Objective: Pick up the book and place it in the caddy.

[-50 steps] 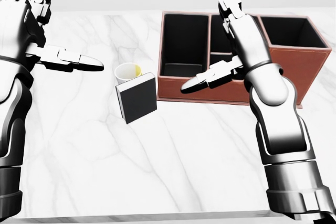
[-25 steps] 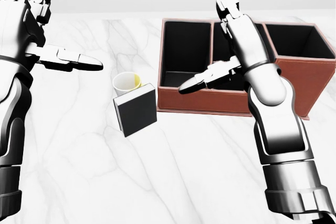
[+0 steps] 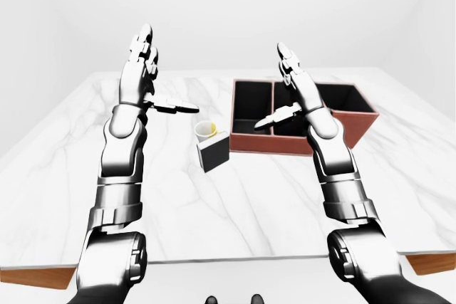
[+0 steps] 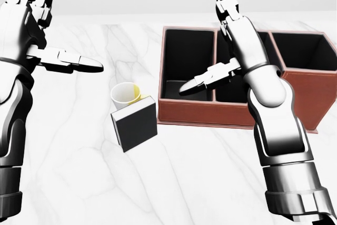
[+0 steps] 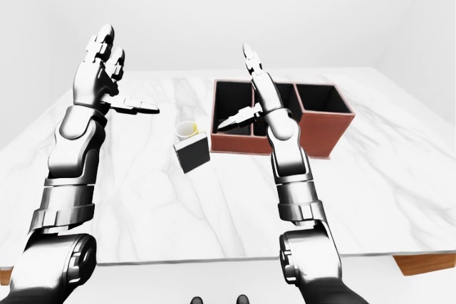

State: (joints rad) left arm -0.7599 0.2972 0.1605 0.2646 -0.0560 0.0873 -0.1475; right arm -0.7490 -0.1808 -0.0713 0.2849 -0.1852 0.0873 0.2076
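Book (image 4: 137, 124) stands on the marble table (image 4: 174, 177), touching a white cup (image 4: 124, 94), just left of the brown caddy (image 4: 237, 114). Both the left hand (image 4: 31, 30) and right hand (image 4: 231, 40) are raised above, fingers spread wide, holding and touching nothing.

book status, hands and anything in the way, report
Left hand open, raised, empty. Right hand open above the caddy. Book upright on the table, untouched. Cup right beside it.
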